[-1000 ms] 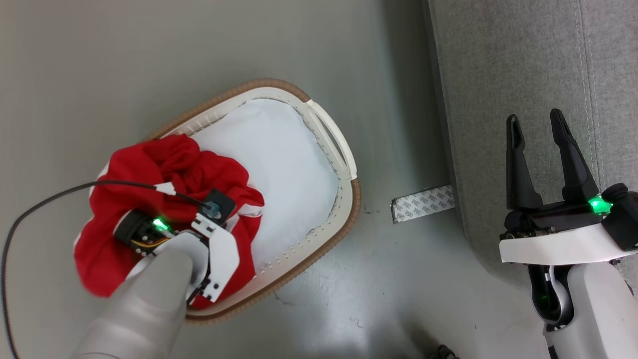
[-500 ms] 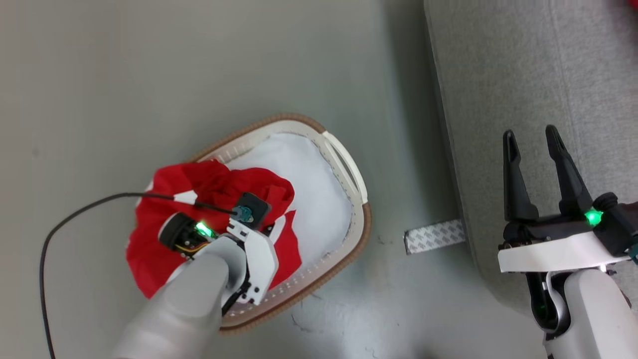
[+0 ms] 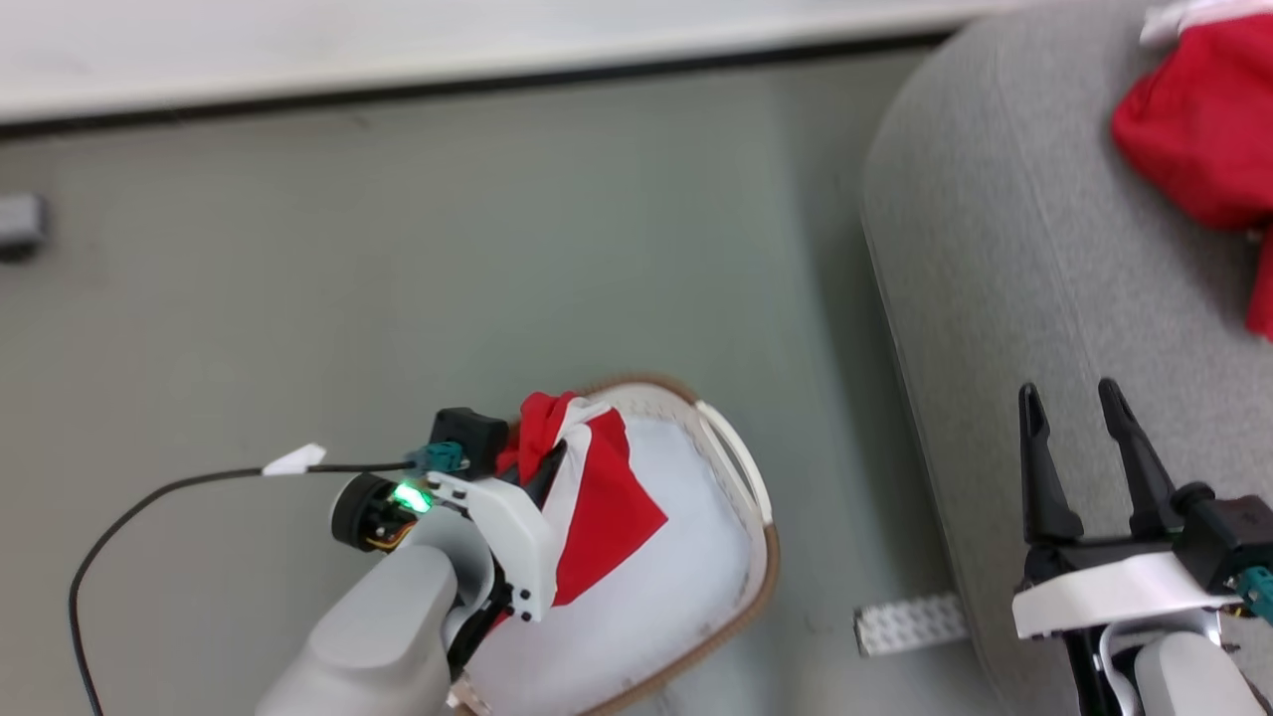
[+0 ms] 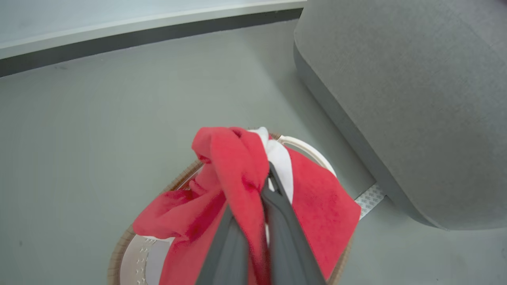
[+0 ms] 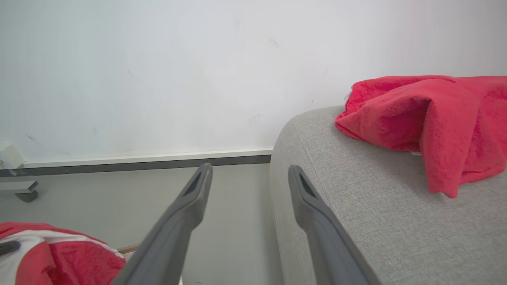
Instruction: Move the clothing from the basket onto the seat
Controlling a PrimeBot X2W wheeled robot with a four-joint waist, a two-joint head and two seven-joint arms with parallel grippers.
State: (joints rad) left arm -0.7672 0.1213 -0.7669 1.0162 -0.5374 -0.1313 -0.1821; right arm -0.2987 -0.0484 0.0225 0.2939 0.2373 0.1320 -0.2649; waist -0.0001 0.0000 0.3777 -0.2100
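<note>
A grey floor runs from a pale wall at the top of the head view. At the far left, a thin black cable loops across the floor to the left arm's wrist.

Left of centre, the left tool is closed tight on a red garment with white trim. In the left wrist view its two dark fingers pinch a bunched fold of the cloth, which hangs down on both sides of them.

The garment drapes over the left part of the basket, an oval white basket with a brown rim that stands on the floor. Its inside looks white.

Just right of the basket, a short strip of patterned tape lies on the floor, reaching the foot of the seat. The seat is large, grey and rounded.

At the lower right, the right tool points up over the seat's edge. Its fingers are spread apart with nothing between them.

At the upper right, a second red garment lies crumpled on the seat, well apart from the basket.
</note>
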